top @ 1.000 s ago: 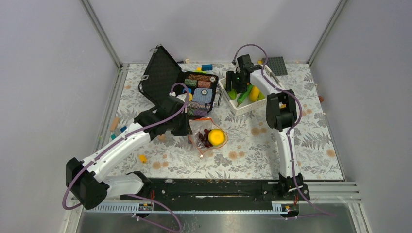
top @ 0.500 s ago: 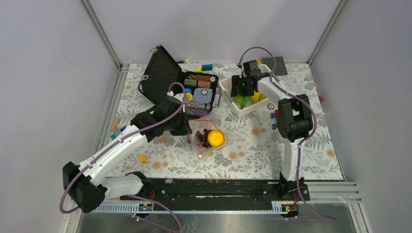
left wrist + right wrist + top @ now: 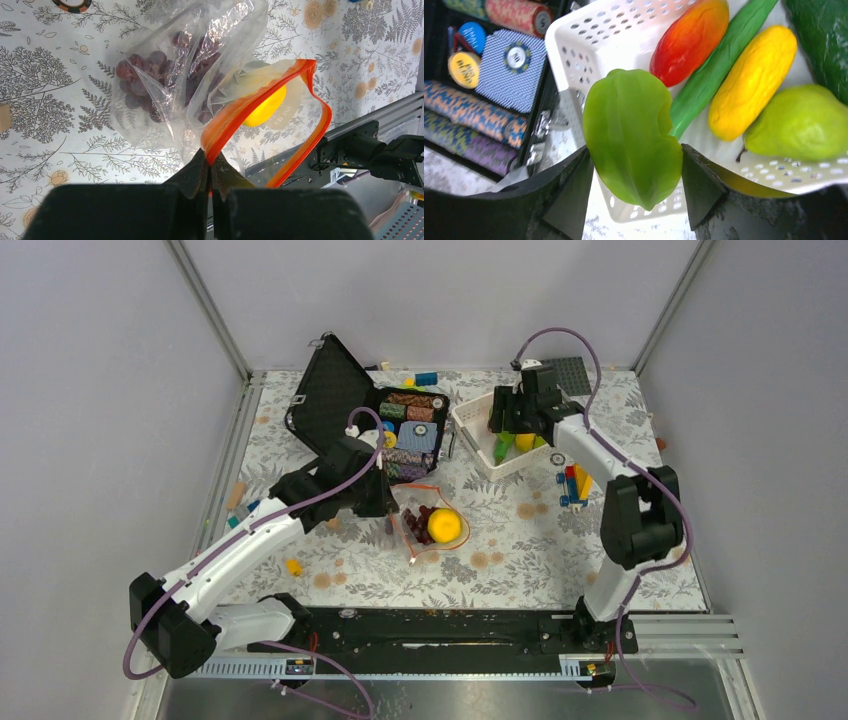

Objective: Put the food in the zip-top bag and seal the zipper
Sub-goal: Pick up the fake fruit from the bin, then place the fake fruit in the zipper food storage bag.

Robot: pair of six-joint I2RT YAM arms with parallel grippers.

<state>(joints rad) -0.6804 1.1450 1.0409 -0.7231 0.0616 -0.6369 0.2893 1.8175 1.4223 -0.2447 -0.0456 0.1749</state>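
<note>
Swinging its elbow toward the table's (image 3: 520,575) right edge, the right arm has raised its jaws, clamped on a green ridged toy fruit (image 3: 629,130), over the white lattice basket (image 3: 594,45) near the far edge. Our left jaws are pinched together on the red-orange zipper strip (image 3: 250,102), holding the clear crinkly zip-top bag (image 3: 150,125) open mid-table. We judge the task partway done. Dark purple grapes (image 3: 145,75) and a yellow ball (image 3: 445,525) are bagged. The red-orange mango (image 3: 689,40), green cucumber (image 3: 719,65), yellow piece (image 3: 751,80) and pear (image 3: 804,122) wait in the basket, and the sealing remains.

Clear zip-top bag (image 3: 220,30) w/ grapes (image 3: 145,75) + yellow ball (image 3: 267,107), zipper (image 3: 250,102) open.
</note>
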